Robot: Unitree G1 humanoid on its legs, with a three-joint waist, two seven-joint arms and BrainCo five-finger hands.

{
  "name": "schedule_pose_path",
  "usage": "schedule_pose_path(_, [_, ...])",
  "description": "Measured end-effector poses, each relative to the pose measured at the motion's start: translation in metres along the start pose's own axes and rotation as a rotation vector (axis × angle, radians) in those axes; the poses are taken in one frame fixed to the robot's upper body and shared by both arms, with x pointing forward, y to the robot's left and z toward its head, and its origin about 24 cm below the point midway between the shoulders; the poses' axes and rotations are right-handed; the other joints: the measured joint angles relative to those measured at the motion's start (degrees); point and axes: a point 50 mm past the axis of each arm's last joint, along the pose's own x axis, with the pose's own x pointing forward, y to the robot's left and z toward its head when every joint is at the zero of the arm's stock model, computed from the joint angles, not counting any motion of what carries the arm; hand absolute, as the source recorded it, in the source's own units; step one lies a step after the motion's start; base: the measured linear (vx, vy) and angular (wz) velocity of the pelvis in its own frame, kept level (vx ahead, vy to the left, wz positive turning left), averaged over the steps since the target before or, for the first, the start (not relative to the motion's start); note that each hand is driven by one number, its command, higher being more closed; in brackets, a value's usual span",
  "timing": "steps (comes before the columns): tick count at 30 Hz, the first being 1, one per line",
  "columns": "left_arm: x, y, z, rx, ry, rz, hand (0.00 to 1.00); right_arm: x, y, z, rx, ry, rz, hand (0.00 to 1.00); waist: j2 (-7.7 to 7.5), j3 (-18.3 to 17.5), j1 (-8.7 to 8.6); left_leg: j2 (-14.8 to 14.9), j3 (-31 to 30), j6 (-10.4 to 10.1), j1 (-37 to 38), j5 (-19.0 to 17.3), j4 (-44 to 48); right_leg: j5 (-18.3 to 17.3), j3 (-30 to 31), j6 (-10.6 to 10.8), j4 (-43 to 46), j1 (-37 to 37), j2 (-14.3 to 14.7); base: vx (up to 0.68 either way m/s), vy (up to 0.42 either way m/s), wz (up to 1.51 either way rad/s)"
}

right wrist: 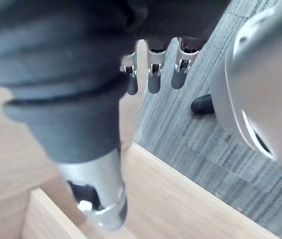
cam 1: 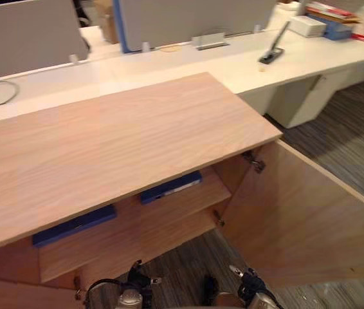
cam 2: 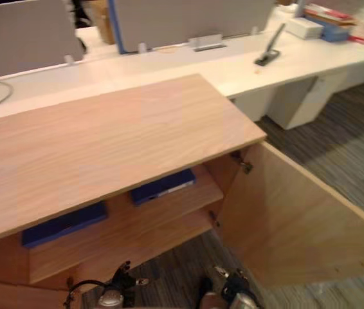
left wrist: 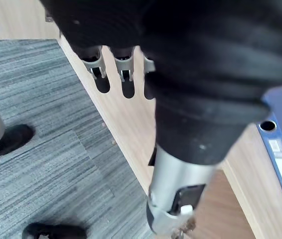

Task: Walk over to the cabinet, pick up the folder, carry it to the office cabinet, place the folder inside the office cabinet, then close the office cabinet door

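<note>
Both hands hang low in front of the cabinet (cam 1: 118, 148), the left hand (left wrist: 127, 74) and the right hand (right wrist: 153, 74) each with fingers straight and slack, holding nothing. Two blue folders lie flat on the shelf (cam 1: 169, 215) inside: one folder (cam 1: 169, 187) near the hinge side, the other folder (cam 1: 72, 225) further to the robot's left, so the placing looks done and only the door (cam 1: 310, 219) is left, swung wide open to the right. My worry is the closing push: the right hand sits low by the door's hinge side, and a shove there rather than on its outer face could slide off or catch the fingers between door and frame. The folder near the hinge (cam 1: 254, 161) lies set back from the shelf's front edge and shouldn't stop the door short. Pale wood grain covers the cabinet; behind it runs a white desk (cam 1: 265, 61) with grey screens (cam 1: 195, 19), and striped grey carpet (cam 1: 343, 122) covers the floor
</note>
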Motion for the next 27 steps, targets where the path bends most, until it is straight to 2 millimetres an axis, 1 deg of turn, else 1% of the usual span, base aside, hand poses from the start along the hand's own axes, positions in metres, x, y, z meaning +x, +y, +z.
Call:
schedule_pose_path(1, [-0.001,0.001,-0.002,-0.006,0.007,0.001,0.00,-0.001,-0.002,-0.006,0.000,0.014,-0.005,0.00,-1.00,-0.53,0.31,-0.16,3.08,-0.86,2.36,-0.59,0.67,1.62,-4.34,-1.53,2.43,1.63,-2.65,0.10,-0.050,-1.12])
schedule_pose_path(2, [0.000,0.000,-0.002,-0.004,0.010,-0.002,0.00,-0.001,-0.002,-0.006,0.007,0.015,-0.007,0.00,-0.87,-0.62,0.37,-0.13,4.13,-1.15,2.71,-0.82,1.32,1.05,-5.12,-1.51,2.34,1.68,-2.04,0.09,-0.122,-1.40])
schedule_pose_path(3, [0.000,0.000,-0.003,0.003,0.013,-0.010,0.00,-0.001,-0.006,-0.005,0.028,0.013,-0.017,0.00,-1.02,-0.74,0.03,0.41,4.69,-0.61,2.50,-0.93,2.19,1.12,-5.87,-1.54,0.95,1.66,-0.50,0.03,-0.140,-1.10])
schedule_pose_path(4, [0.000,-0.002,-0.003,0.033,0.014,-0.024,0.00,-0.001,-0.015,-0.004,0.046,0.020,-0.047,0.00,-0.34,-0.81,-0.61,-0.23,2.59,0.38,2.59,-2.07,0.72,1.45,-5.58,-1.31,-1.28,1.59,0.90,-0.01,-0.124,-0.93])
schedule_pose_path(5, [0.000,-0.004,-0.003,0.049,0.013,-0.035,0.00,-0.001,-0.021,-0.006,0.062,0.030,-0.066,0.00,0.14,-0.88,-0.83,-0.62,0.97,0.55,2.69,-2.21,-0.58,1.77,-5.44,-1.31,-2.12,1.43,1.81,-0.05,-0.049,-0.60])
schedule_pose_path(6, [0.000,-0.006,-0.004,0.071,0.016,-0.047,0.00,-0.001,-0.027,-0.009,0.086,0.050,-0.089,0.00,0.25,-0.93,-0.95,-0.99,-0.16,0.41,3.25,-2.20,-2.30,1.96,-5.10,-1.36,-2.65,0.96,2.74,-0.09,-0.016,-0.35])
schedule_pose_path(7, [0.000,-0.007,-0.003,0.089,0.018,-0.058,0.00,-0.003,-0.034,-0.017,0.102,0.084,-0.114,0.00,0.25,-0.69,-1.04,-0.97,0.13,-0.55,3.56,-1.61,-3.09,-0.10,-5.87,-1.42,-3.09,0.68,3.14,-0.09,-0.026,-0.28])
schedule_pose_path(8, [-0.001,-0.010,-0.004,0.100,0.019,-0.072,0.00,-0.005,-0.039,-0.022,0.124,0.104,-0.133,0.00,0.09,-0.60,-0.89,-0.95,0.78,-0.67,3.69,-1.48,-3.65,-2.06,-9.80,-1.20,-2.02,1.05,1.72,-0.05,-0.012,-0.36])
schedule_pose_path(9, [0.000,-0.010,-0.002,0.104,0.012,-0.074,0.00,-0.005,-0.041,-0.022,0.121,0.103,-0.140,0.00,0.14,-0.54,-0.76,-0.96,1.67,-0.89,3.58,-1.11,-4.77,-2.28,-13.82,-0.96,-1.95,1.89,0.76,-0.02,0.028,-0.46])
schedule_pose_path(10, [0.000,-0.008,-0.002,0.106,0.011,-0.070,0.00,-0.005,-0.041,-0.022,0.130,0.103,-0.140,0.00,0.00,-0.53,-0.52,-0.92,2.35,-1.01,3.70,-0.93,-4.81,-1.16,-14.19,-0.84,-2.75,1.84,1.07,0.00,0.036,-0.65])
schedule_pose_path(11, [0.001,-0.005,-0.002,0.112,0.014,-0.063,0.00,-0.005,-0.040,-0.023,0.137,0.107,-0.140,0.00,-0.17,-0.37,-0.48,-0.83,3.46,-1.08,3.97,-0.93,-4.74,1.71,-13.39,-0.58,-4.92,1.90,2.40,-0.02,0.011,-0.65])
schedule_pose_path(12, [0.001,-0.002,-0.004,0.117,0.019,-0.059,0.00,-0.005,-0.041,-0.024,0.140,0.109,-0.140,0.00,0.07,-0.52,-0.56,-0.78,3.66,-0.93,4.03,-0.98,-4.94,2.81,-12.05,-0.78,-6.91,1.87,3.77,-0.01,-0.002,-0.59])
schedule_pose_path(14, [0.000,0.001,-0.007,0.123,0.026,-0.054,0.00,-0.005,-0.040,-0.024,0.148,0.115,-0.141,0.00,-0.03,-0.40,-0.70,-0.79,3.42,-1.25,4.32,-0.74,-4.82,3.57,-10.86,-0.92,-8.00,1.84,4.51,-0.02,0.008,-0.41])
schedule_pose_path(15, [0.001,0.001,-0.007,0.127,0.025,-0.056,0.00,-0.005,-0.040,-0.025,0.147,0.120,-0.142,0.00,-0.10,-0.36,-0.73,-0.83,2.24,-1.27,4.38,-0.74,-4.50,3.83,-10.42,-0.96,-8.12,1.87,4.58,-0.01,0.007,-0.25])
schedule_pose_path(20, [0.001,0.004,-0.007,0.163,0.018,-0.066,0.00,-0.004,-0.040,-0.024,0.147,0.116,-0.145,0.00,-0.08,-0.37,-0.73,-1.60,-0.43,-1.33,3.86,-0.76,-3.94,5.51,-10.02,-0.48,-9.72,2.11,4.15,-0.01,0.028,-0.01])
schedule_pose_path(22, [0.001,0.007,-0.007,0.175,0.016,-0.064,0.00,-0.003,-0.041,-0.017,0.147,0.101,-0.150,0.00,0.02,-0.31,-0.74,-1.98,-1.34,-1.35,3.36,-0.75,-3.80,6.45,-10.00,-0.33,-10.59,2.11,4.04,0.00,0.000,0.00])
schedule_pose_path(24, [0.001,0.011,-0.008,0.182,0.016,-0.056,0.00,0.000,-0.048,-0.005,0.186,0.068,-0.181,0.00,0.16,-0.21,-0.73,-2.51,-1.67,-1.35,3.24,-0.74,-3.79,7.10,-9.74,-0.34,-11.32,2.15,3.82,-0.03,0.054,-0.06])
schedule_pose_path(25, [0.001,0.018,-0.011,0.186,0.023,-0.041,0.00,0.003,-0.058,0.016,0.209,0.011,-0.215,0.00,0.23,-0.17,-0.73,-3.02,-1.83,-1.36,3.27,-0.75,-3.77,7.89,-9.19,-0.06,-11.99,2.15,3.67,-0.04,0.058,-0.12])
schedule_pose_path(27, [0.000,0.023,-0.015,0.183,0.035,-0.030,0.00,0.004,-0.065,0.037,0.221,-0.053,-0.237,0.00,0.28,-0.13,-0.78,-3.22,-1.87,-1.36,3.27,-0.75,-3.77,8.42,-8.87,0.01,-12.57,2.15,3.62,-0.04,0.050,-0.11])
